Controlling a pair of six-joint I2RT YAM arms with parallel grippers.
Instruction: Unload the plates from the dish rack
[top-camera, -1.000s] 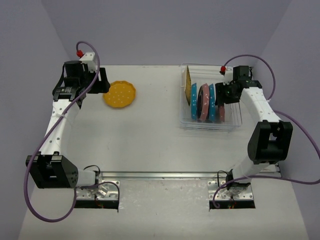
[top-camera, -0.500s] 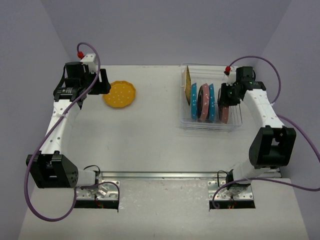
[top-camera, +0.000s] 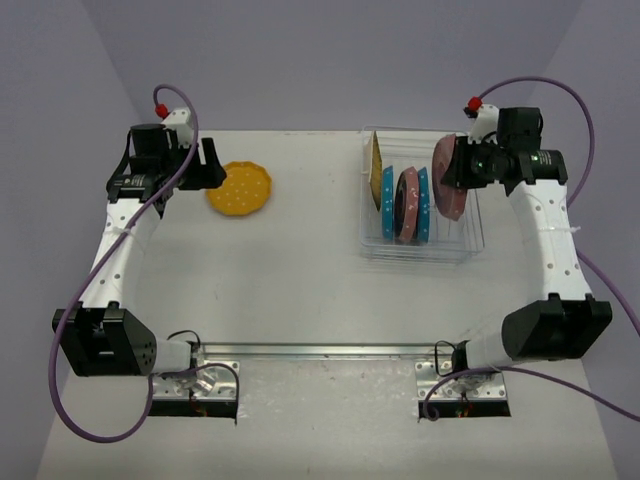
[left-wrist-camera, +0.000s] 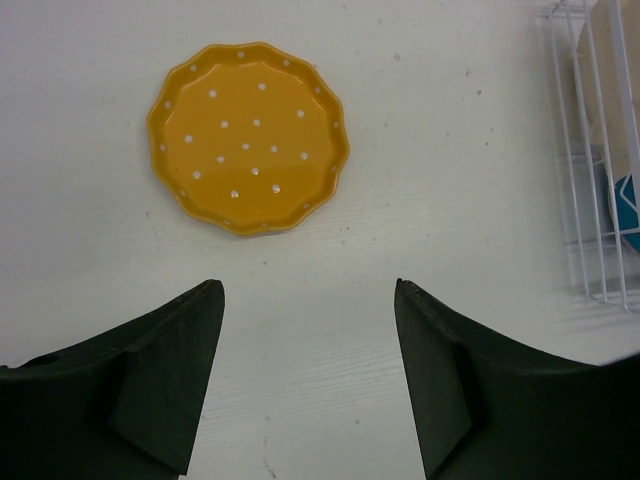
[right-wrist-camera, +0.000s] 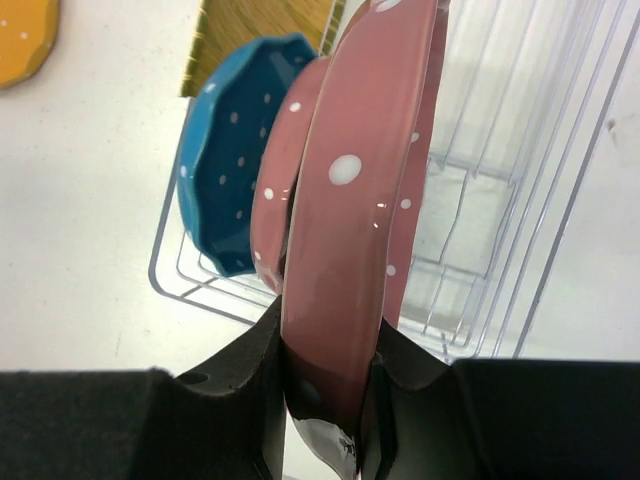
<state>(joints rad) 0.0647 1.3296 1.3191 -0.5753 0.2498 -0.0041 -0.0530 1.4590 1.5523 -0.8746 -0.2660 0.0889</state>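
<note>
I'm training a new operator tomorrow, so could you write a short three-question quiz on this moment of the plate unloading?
1. True or false: the right gripper is shut on a pink plate, held up over the dish rack.
2. Which plate lies flat on the table? A) teal-blue B) yellow-orange C) pink
3. Not counting the held one, how many plates stand in the rack?

Key:
1. True.
2. B: the flat yellow-orange plate lies just ahead of the open left gripper.
3. Four: an upright yellow-orange plate, two teal-blue plates and a second pink plate.
</note>
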